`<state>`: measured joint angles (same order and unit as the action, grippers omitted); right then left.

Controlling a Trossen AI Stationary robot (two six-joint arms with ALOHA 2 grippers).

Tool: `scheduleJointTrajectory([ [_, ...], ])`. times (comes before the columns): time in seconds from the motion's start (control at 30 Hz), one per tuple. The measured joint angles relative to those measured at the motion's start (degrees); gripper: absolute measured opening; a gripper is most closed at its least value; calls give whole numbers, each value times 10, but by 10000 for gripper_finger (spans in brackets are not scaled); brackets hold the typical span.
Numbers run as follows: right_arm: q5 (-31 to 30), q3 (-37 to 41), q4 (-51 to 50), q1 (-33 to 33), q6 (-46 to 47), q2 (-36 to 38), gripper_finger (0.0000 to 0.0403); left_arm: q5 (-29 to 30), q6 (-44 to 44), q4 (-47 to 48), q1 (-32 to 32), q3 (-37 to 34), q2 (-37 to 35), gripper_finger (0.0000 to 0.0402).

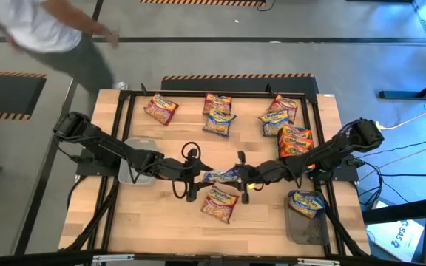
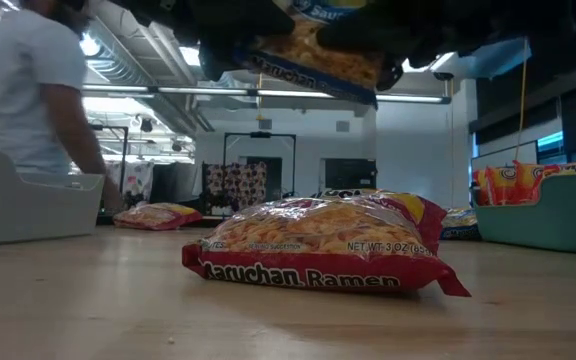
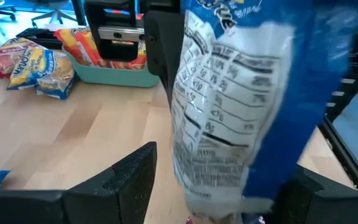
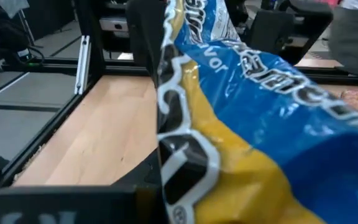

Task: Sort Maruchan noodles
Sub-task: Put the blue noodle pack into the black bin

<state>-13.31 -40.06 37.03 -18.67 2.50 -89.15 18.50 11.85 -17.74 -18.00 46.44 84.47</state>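
Right tool [image 1: 237, 176] is clamped down on one end of a blue-and-yellow packet [image 1: 220, 176], holding it up off the surface [image 1: 161, 222] dead center, with the left tool [image 1: 197, 177] at the packet's other end. Left one has its fingers spread wide; in its own wrist view the packet hangs between them, but I can't see either finger actually pressing on it. So the packet's long axis runs straight from one tool to the other, and both are about equally close. Looks like a handoff mid-air, though which way it's going I honestly can't say.

Right below sits a maroon packet [image 2: 323, 245] flat on the surface. More packets lie scattered along the far side, a stack of orange ones in the teal tray [image 1: 295, 140], one blue one in the grey tray [image 1: 307, 218].

Hard to make out: the low view only catches the lifted packet's underside, and the tools are cropped off there.
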Motion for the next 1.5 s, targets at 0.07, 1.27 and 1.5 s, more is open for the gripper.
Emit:
scheduleJointTrajectory([
  [0.07, 0, -10, 3, 0, -2, -5, 98, 0, 0, -1, 0, 0, 0, 234],
  [1.27, 43, -36, -184, -1, 57, 38, 297, -16, -30, 3, -15, 1, 0, 86],
  [1.5, 78, -35, -365, -1, 152, 122, 314, 20, -15, 56, -41, 1, 0, 86],
])
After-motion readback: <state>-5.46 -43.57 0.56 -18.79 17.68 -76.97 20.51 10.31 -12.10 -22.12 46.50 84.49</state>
